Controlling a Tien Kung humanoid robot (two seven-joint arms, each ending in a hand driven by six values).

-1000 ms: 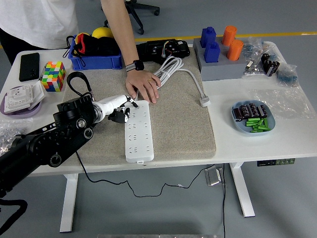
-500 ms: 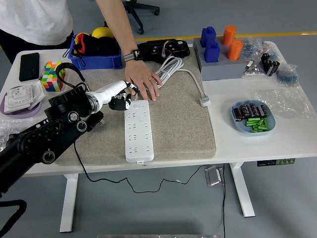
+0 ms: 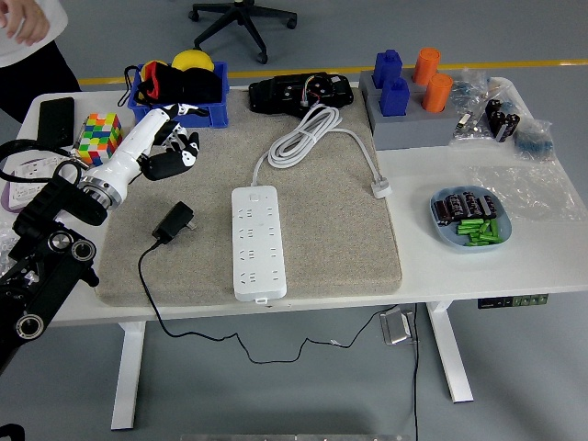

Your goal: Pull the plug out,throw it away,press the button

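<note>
The left hand (image 3: 170,147) is raised over the 10 o'clock corner of the grey mat (image 3: 322,220), just in front of the blue bin (image 3: 179,101). Its fingers (image 3: 188,145) are loosely curled and hold nothing. The left arm enters from the picture's 8 o'clock edge.

The black plug (image 3: 175,221) lies on the mat at 6 o'clock from the hand, apart from it and out of any socket. Its black cord (image 3: 147,285) runs toward 6 o'clock, over the mat's near edge and off the table (image 3: 459,266).

The white power strip (image 3: 257,241) lies lengthwise on the mat at 3 o'clock from the plug, near it but not touching. Its white cable (image 3: 308,133) is coiled at 12 o'clock from the strip, with a white plug (image 3: 379,189) at the mat's 3 o'clock edge.

A colour cube (image 3: 99,138) stands at 9 o'clock from the hand. A person's hand (image 3: 23,18) shows at the picture's 10 o'clock corner, away from the table.
</note>
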